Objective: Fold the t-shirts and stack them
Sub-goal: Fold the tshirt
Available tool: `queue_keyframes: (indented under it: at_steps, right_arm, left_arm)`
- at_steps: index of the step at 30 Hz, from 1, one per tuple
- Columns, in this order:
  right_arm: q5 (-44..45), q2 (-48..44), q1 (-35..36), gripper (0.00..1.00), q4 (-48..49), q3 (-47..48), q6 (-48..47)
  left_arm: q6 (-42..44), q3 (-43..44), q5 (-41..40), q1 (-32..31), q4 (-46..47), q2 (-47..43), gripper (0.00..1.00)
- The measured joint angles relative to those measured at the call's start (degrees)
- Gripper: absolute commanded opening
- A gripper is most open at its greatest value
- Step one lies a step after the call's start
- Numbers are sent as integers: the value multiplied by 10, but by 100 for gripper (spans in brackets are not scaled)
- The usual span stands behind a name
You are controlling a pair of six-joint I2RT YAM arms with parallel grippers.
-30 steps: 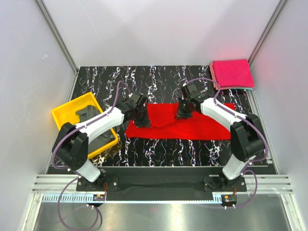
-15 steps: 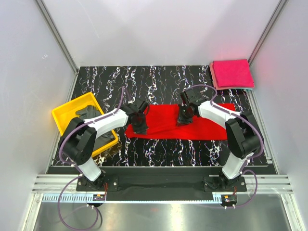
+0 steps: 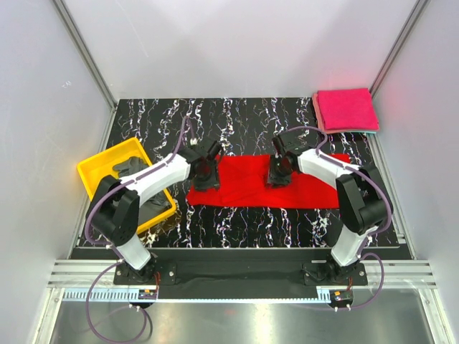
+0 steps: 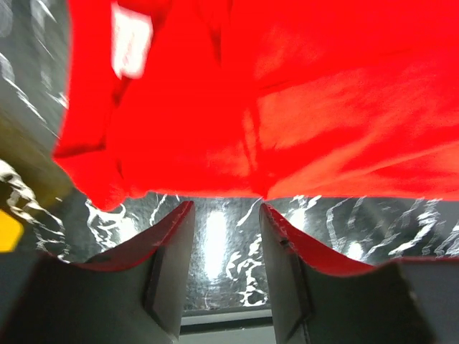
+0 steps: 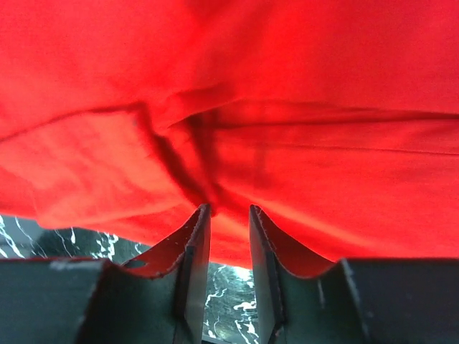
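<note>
I am hovering my left gripper (image 3: 207, 178) and right gripper (image 3: 277, 175) over the red t-shirt (image 3: 244, 185), which is lying as a long band mid-table. Both sets of jaws are parted, pinching nothing. The lengthwise fold seems done; next I am needing grips for folding it crosswise.

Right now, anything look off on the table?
Nothing spilled or damaged. The folded bright red cloth t-shirt is not flat: a dark pucker sits just ahead of the right gripper, and the end by its white neck label is bunched, with an uneven edge.
</note>
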Motion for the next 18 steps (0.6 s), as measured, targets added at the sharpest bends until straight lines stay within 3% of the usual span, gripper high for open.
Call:
queue_keyframes:
  at_steps: [7,18]
  right_arm:
    - [26,-2,-56,29,-2,19,14]
    - [103,50,-120,26,12,35,17]
  left_arm:
    - [42,88,-5,32,23,29,48]
    - [78,223,-36,106,17,234,49]
